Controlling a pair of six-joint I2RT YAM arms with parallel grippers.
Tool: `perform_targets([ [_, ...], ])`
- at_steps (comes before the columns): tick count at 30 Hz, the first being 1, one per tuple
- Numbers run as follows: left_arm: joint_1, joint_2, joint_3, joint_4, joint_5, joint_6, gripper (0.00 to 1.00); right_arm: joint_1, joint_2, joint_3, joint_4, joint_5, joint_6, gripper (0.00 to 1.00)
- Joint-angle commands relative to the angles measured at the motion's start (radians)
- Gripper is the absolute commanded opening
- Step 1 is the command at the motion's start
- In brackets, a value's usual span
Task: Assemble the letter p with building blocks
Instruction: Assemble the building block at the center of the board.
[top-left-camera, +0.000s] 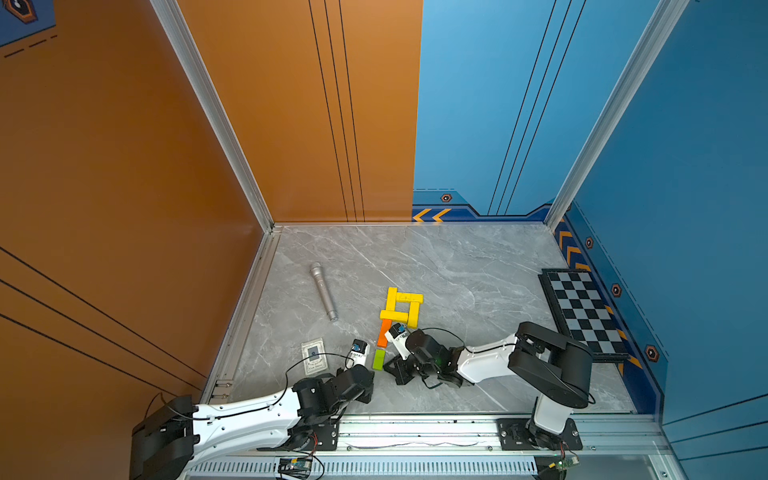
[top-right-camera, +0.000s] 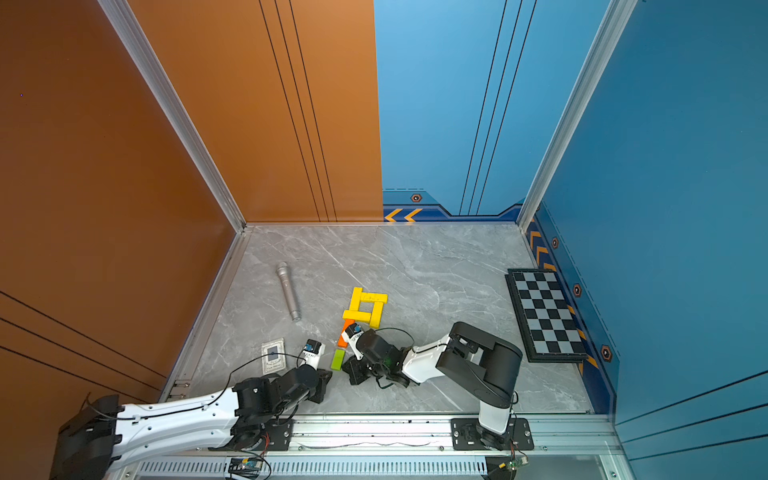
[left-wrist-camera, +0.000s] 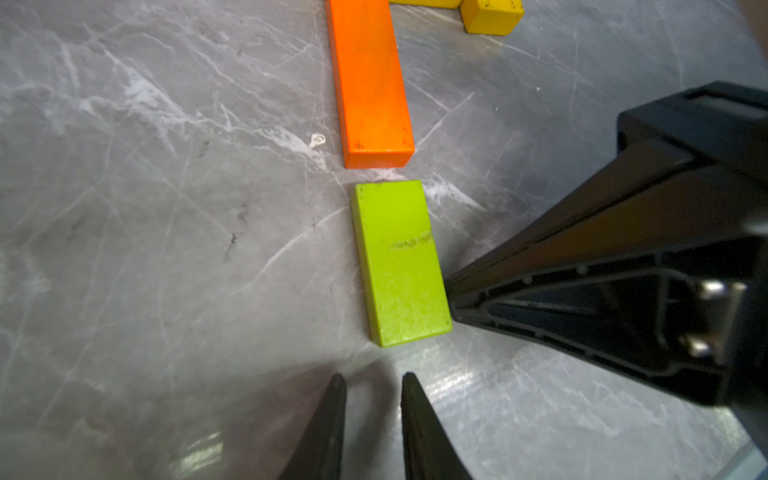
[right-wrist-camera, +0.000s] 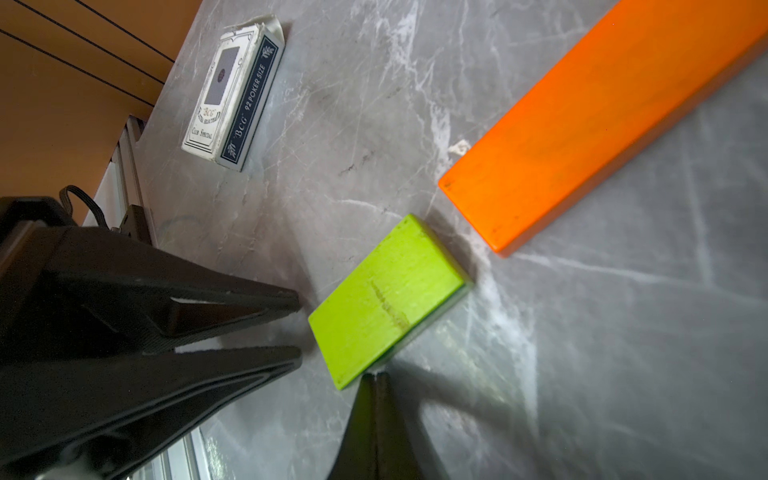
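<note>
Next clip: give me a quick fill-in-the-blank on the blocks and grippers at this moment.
The yellow loop has ___ bars.
The right gripper is ___, its tip by the green bar.
The left gripper, slightly open, grips ___.
The orange bar lies ___, not on edge.
Missing: four; shut; nothing; flat.

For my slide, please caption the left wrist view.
Green block lies end to end with the orange block, small gap between; left fingers open and empty.

You've got on the grey marble tabletop (top-left-camera: 457, 270): yellow bars (top-left-camera: 409, 297), orange bar (top-left-camera: 383, 334), green bar (top-left-camera: 378, 359), metal cylinder (top-left-camera: 324, 297), card box (top-left-camera: 313, 356), chequered board (top-left-camera: 586, 313)
</note>
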Motion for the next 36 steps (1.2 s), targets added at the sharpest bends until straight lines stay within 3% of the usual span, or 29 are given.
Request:
perform_targets([
  [1, 0.011, 0.006, -0.001, -0.038, -0.003, 0.01, 0.26, -0.007, 0.028, -0.002, -0.057, 0.0, 0.015, 0.0],
  [36, 0.018, 0.048, -0.01, 0.009, -0.017, 0.011, 0.26, -0.031, 0.048, -0.008, -0.035, -0.003, 0.033, 0.0],
])
